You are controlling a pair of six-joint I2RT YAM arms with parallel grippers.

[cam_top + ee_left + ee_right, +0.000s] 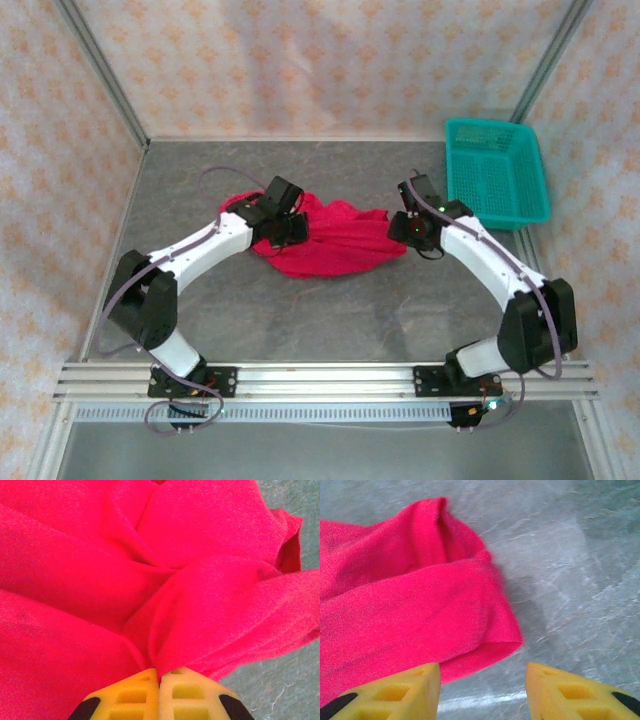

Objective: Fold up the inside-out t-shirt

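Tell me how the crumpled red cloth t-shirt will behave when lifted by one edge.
Probably floppy: the red cloth t-shirt lies in soft folds, so it should drape. Likely light: the left hand gathers it with a small pinch.

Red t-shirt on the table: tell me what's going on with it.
The red t-shirt lies bunched in a heap on the grey table, not yet folded. The left gripper is shut on a pinch of the cloth at the heap's left side. The right gripper stands open at the shirt's right edge, a rolled hem just ahead of its fingers, gripping nothing. A teal basket sits apart in the far right corner.
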